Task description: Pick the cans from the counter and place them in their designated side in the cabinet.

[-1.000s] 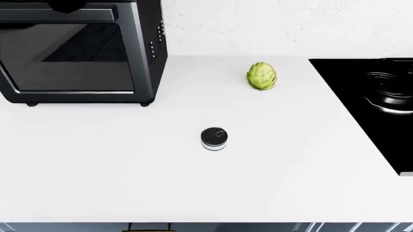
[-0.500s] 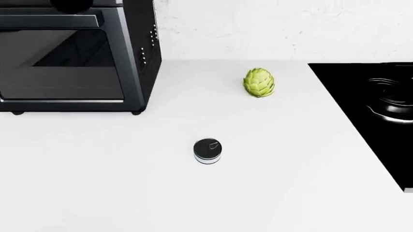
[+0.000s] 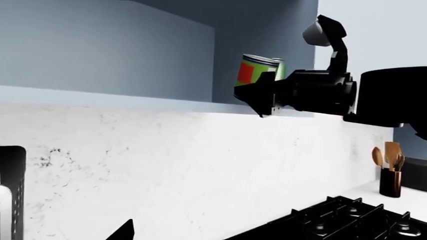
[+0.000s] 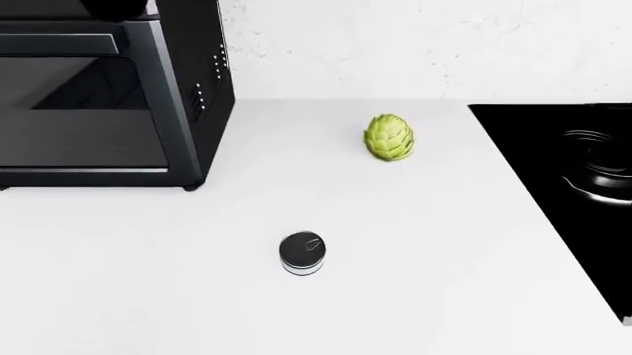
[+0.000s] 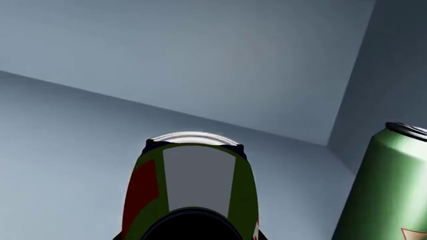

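Note:
In the left wrist view my right gripper [image 3: 261, 97] is up at the open cabinet [image 3: 107, 95], shut on a tall can [image 3: 255, 70] with a green, red and white label. The right wrist view has that can [image 5: 197, 180] filling the jaws, silver top toward the cabinet's back wall [image 5: 200, 60]. A second green can [image 5: 387, 185] stands in the cabinet close beside it. The short flat tin [image 4: 302, 254] with a dark lid sits alone on the white counter [image 4: 445, 281]. Only one fingertip [image 3: 125, 231] of my left gripper shows, off to the side with nothing by it.
A green artichoke [image 4: 389, 137] lies behind the tin. A black countertop oven [image 4: 109, 96] stands at the back left and the black stovetop [image 4: 563, 177] at the right. A holder with wooden utensils [image 3: 389, 172] stands past the burners.
In the head view the whole scene has slid down and a little left; tin, artichoke and oven keep their places on the counter.

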